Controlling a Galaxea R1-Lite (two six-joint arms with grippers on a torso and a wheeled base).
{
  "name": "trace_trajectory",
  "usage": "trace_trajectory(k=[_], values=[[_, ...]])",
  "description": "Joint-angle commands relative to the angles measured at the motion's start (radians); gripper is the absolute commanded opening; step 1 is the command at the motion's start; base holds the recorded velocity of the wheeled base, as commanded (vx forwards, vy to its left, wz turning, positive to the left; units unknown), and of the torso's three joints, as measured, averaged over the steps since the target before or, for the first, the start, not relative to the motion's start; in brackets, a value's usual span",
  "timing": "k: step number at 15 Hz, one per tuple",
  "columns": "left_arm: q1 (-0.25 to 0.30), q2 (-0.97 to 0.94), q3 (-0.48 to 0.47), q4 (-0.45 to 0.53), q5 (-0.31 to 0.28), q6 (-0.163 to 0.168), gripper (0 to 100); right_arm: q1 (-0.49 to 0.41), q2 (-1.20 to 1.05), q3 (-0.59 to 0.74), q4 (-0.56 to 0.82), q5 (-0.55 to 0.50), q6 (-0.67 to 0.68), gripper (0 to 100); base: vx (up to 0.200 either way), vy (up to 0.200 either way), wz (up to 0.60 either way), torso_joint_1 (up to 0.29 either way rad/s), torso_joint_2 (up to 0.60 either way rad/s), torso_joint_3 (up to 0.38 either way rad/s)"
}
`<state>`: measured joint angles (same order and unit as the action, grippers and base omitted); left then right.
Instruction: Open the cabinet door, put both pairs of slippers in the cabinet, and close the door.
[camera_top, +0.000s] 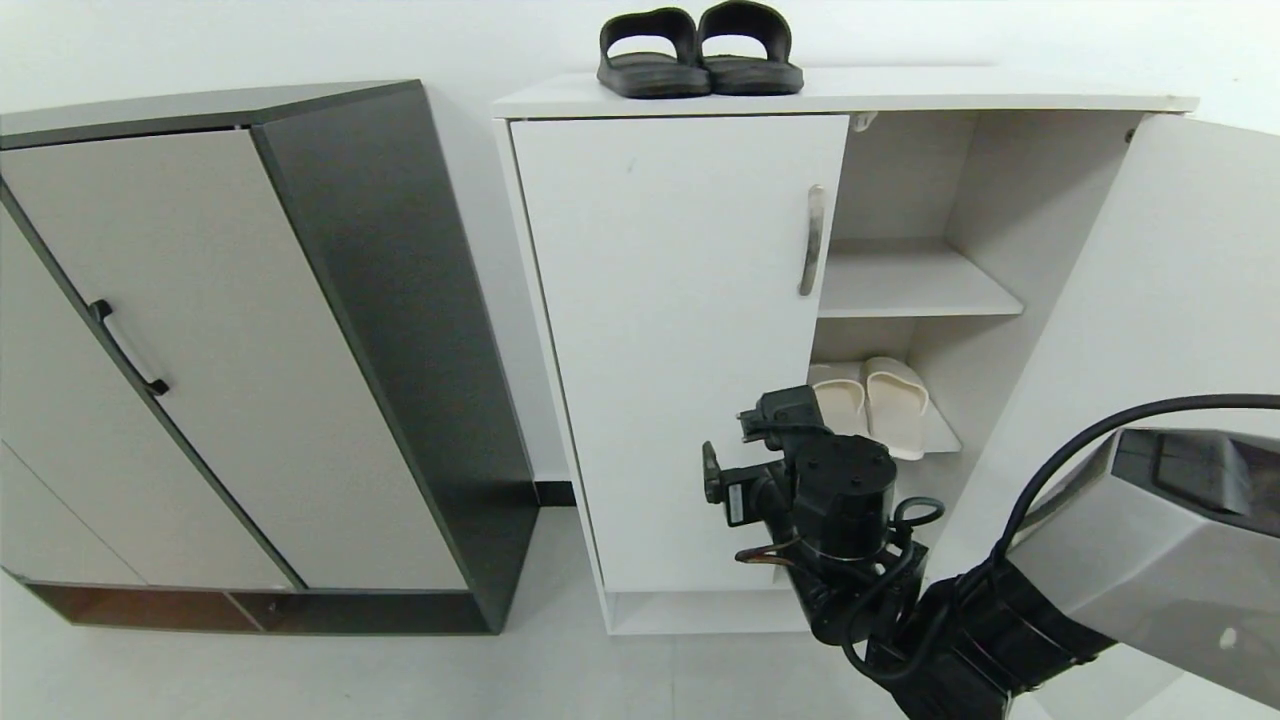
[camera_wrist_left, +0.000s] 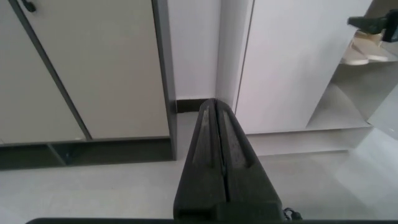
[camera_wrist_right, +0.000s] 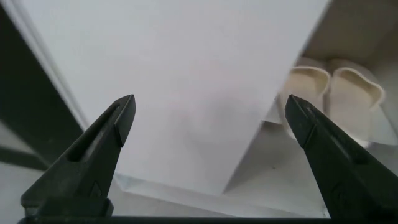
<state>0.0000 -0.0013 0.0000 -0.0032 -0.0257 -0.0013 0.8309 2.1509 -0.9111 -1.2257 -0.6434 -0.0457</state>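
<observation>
Far left stands a grey cabinet, shut, and no part of this job. The left gripper hangs low over the floor, facing the gap between that unit and the white cabinet. Its jaws are pressed together with nothing between them.

On the white cabinet, the left door is shut. The black pair sits side by side on the top board above this door, outside the cabinet.

The right door is swung wide open. Inside are an upper shelf and, below it, a lower shelf holding the cream pair, side by side. The arm hides part of that lower shelf, so I cannot say for certain how far back the pair sits.

The right gripper is in front of the shut door's lower half, at the edge of the opening. It is near the cream pair but apart from it. Its jaws are spread wide and hold nothing.

Findings:
- Door opened: done.
- Cream pair stowed: done, as far as can be seen.
- Black pair: outstanding. It has to come down from the top board and go inside, and the upper shelf looks the likely place.
- Right door: outstanding. It has to be shut afterwards.

I judge the task roughly half complete.
</observation>
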Motion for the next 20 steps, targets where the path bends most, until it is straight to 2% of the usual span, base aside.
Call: trace_trajectory(k=[1, 7, 11, 20], values=[[0.000, 0.001, 0.000, 0.000, 0.000, 0.000, 0, 0.002, 0.004, 0.000, -0.001, 0.001, -0.002, 100, 0.000, 0.000, 0.00, 0.000, 0.00, 0.000], [0.000, 0.001, 0.000, 0.000, 0.000, -0.002, 0, 0.002, 0.009, 0.000, 0.000, 0.001, -0.002, 100, 0.000, 0.000, 0.00, 0.000, -0.01, -0.013], [0.000, 0.001, 0.000, 0.000, 0.000, 0.000, 0, 0.002, 0.011, 0.001, 0.000, 0.001, -0.002, 100, 0.000, 0.000, 0.00, 0.030, -0.24, -0.326], [0.000, 0.001, 0.000, 0.000, 0.000, -0.002, 0, 0.002, 0.009, 0.000, 0.000, 0.001, -0.002, 100, 0.000, 0.000, 0.00, 0.107, -0.49, -0.342]])
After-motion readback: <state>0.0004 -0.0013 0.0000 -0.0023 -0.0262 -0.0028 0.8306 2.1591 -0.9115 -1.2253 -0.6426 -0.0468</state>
